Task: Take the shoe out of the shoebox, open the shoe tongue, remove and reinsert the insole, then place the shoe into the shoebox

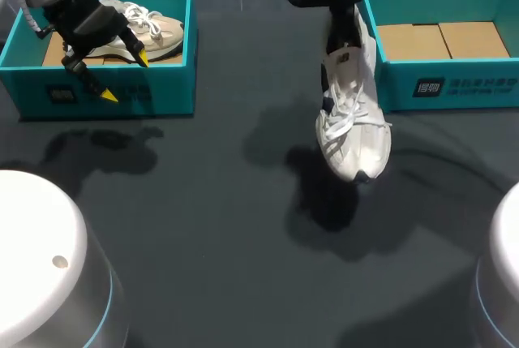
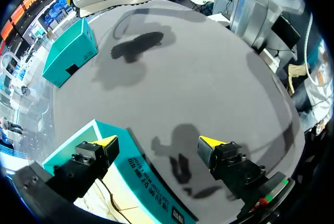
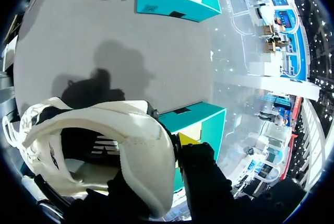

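My right gripper (image 1: 344, 38) is shut on the heel collar of a white lace-up shoe (image 1: 354, 125), which hangs toe-down above the table beside the right teal shoebox (image 1: 454, 88). In the right wrist view the shoe's heel (image 3: 133, 145) is pinched in the right gripper (image 3: 175, 143); one yellow fingertip (image 3: 186, 139) shows outside it and the other is hidden inside. My left gripper (image 1: 125, 76) stands open over the front wall of the left teal shoebox (image 1: 166, 92), which holds a second pale shoe (image 1: 150, 30). Nothing is between the left gripper's (image 2: 157, 141) fingers.
The right shoebox shows only brown cardboard (image 1: 442, 40) on its floor. In the left wrist view the left box's wall (image 2: 141, 177) lies under the fingers. Dark tabletop (image 1: 219, 226) stretches between and in front of the boxes.
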Robot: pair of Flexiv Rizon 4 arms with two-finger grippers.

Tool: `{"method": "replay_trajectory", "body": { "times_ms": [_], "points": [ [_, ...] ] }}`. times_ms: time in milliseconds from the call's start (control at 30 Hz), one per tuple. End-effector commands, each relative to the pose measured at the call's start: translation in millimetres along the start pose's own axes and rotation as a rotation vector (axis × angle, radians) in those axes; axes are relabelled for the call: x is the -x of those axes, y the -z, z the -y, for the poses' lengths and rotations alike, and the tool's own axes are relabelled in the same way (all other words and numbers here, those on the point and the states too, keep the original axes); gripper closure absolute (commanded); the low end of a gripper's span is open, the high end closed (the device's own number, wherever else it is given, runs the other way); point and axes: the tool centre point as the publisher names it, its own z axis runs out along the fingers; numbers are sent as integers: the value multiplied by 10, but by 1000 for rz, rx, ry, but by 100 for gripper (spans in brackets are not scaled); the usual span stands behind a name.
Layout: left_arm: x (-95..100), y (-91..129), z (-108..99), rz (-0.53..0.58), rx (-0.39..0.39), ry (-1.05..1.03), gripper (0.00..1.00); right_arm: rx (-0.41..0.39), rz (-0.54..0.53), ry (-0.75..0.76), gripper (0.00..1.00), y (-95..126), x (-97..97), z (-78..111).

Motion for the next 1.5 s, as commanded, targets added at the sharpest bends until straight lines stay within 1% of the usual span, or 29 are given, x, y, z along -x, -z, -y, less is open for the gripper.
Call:
{"method": "replay_trajectory", "body": {
  "times_ms": [33, 133, 200, 233, 267, 333, 967, 1000, 1033, 1100, 1167, 1200, 1233, 1300, 1433, 1500],
  "points": [
    [-4, 4, 2, -1, 2, 0, 0, -8, 6, 22, 100, 77, 358, 230],
    [-4, 4, 2, -1, 2, 0, 0, 9, 25, 25, 100, 91, 681, 456],
    [-4, 4, 2, -1, 2, 0, 0, -5, 32, 27, 100, 47, 904, 597],
    [-4, 4, 2, -1, 2, 0, 0, -37, 42, 26, 100, 23, 1013, 663],
    [-4, 4, 2, -1, 2, 0, 0, -48, 45, 28, 100, -8, 1128, 727],
    [-4, 4, 2, -1, 2, 0, 0, -46, 46, 18, 100, -88, 1340, 853],
    [-4, 4, 2, -1, 2, 0, 0, -46, 46, 18, 100, -88, 1340, 853],
    [-4, 4, 2, -1, 2, 0, 0, -66, 43, 18, 100, -116, 1413, 883],
    [-4, 4, 2, -1, 2, 0, 0, -69, 43, 18, 100, -142, 1487, 920],
    [-4, 4, 2, -1, 2, 0, 0, -125, 39, 34, 100, -198, 1646, 1007],
    [-4, 4, 2, -1, 2, 0, 0, -122, 42, 34, 100, -239, 1804, 1111],
    [-4, 4, 2, -1, 2, 0, 0, -149, 39, 40, 100, -266, 1879, 1158],
    [-4, 4, 2, -1, 2, 0, 0, -150, 41, 51, 100, -285, 1952, 1197],
    [-4, 4, 2, -1, 2, 0, 0, -148, 43, 82, 100, -364, 2101, 1310],
    [-4, 4, 2, -1, 2, 0, 0, -74, 46, 87, 100, -578, 2379, 1628],
    [-4, 4, 2, -1, 2, 0, 0, -74, 46, 87, 100, -578, 2379, 1628]
  ]
}}
